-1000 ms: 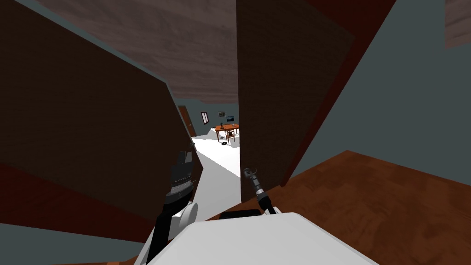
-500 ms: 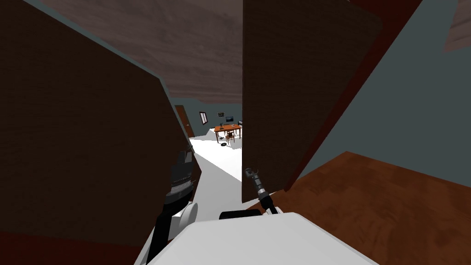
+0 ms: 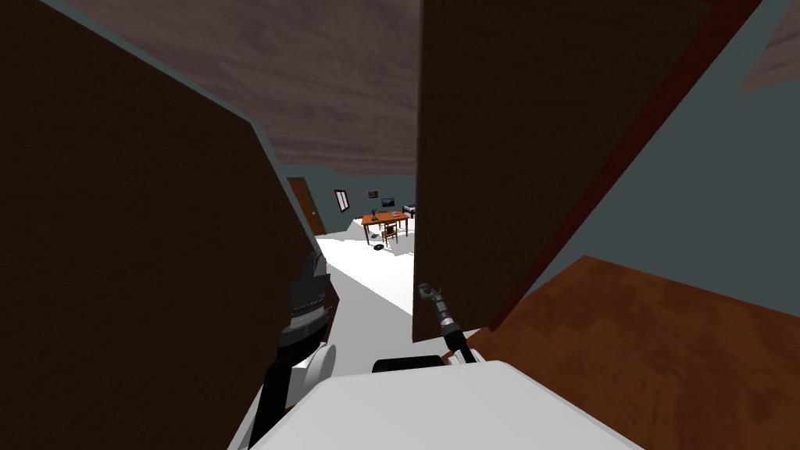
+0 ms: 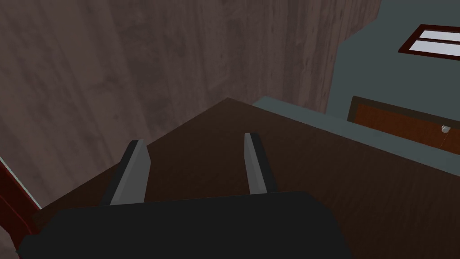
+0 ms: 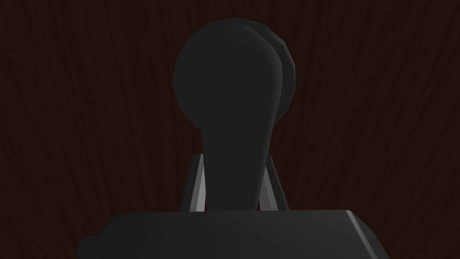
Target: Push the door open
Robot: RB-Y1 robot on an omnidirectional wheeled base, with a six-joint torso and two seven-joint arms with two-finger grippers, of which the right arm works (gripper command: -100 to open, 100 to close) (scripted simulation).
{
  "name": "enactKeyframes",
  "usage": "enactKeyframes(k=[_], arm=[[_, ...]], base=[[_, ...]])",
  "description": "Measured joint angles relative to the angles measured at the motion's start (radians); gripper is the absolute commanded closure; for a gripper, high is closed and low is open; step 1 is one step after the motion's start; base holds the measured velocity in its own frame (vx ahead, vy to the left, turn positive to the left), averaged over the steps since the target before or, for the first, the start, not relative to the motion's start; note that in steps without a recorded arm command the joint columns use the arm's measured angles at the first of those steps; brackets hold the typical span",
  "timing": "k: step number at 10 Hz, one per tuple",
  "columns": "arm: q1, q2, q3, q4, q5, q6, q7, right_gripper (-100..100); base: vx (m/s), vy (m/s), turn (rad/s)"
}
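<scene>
At the free edge of the dark brown door (image 3: 508, 156), low on the leaf, the right gripper (image 5: 233, 164) is clamped on the dark lever handle (image 5: 231, 103). Both thin fingers press the sides of the lever's neck, just below its round boss. The door stands ajar. Between its free edge and the dark brown panel (image 3: 141, 234) on the left lies a gap, and through it show a white floor (image 3: 367, 273) and a distant table (image 3: 384, 218).

The left gripper (image 4: 194, 139) is spread wide and holds nothing, raised close beside that left panel.

The door looks like a stiff, flat slab that will not flex and will only swing about its hinged edge, probably with some weight behind it. Its face offers nothing to pinch, so the handle is the sensible hold, and being near the free edge it gives the best leverage. The lever appears smooth and narrow, so the blade fingers could slide off it. A steady push following the door's arc seems safer than a shove.
</scene>
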Motion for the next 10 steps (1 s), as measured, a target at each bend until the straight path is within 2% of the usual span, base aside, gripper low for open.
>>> enactKeyframes(k=[2, 4, 7, 8, 10], arm=[[0.002, 0.000, -0.019, -0.015, -0.007, 0.017, 0.006, 100], [-0.016, 0.001, -0.048, 0.015, -0.019, 0.008, 0.013, 100], [-0.007, -0.001, -0.084, -0.011, -0.033, 0.026, 0.020, 100], [-0.016, 0.001, -0.095, 0.006, -0.036, 0.016, 0.023, 100], [-0.019, 0.014, -0.120, 0.009, -0.045, 0.017, 0.037, 100]], base=[[0.129, 0.078, -0.056], [0.155, 0.117, -0.075], [0.147, 0.105, -0.067], [0.149, 0.063, -0.056], [0.150, 0.112, -0.073]])
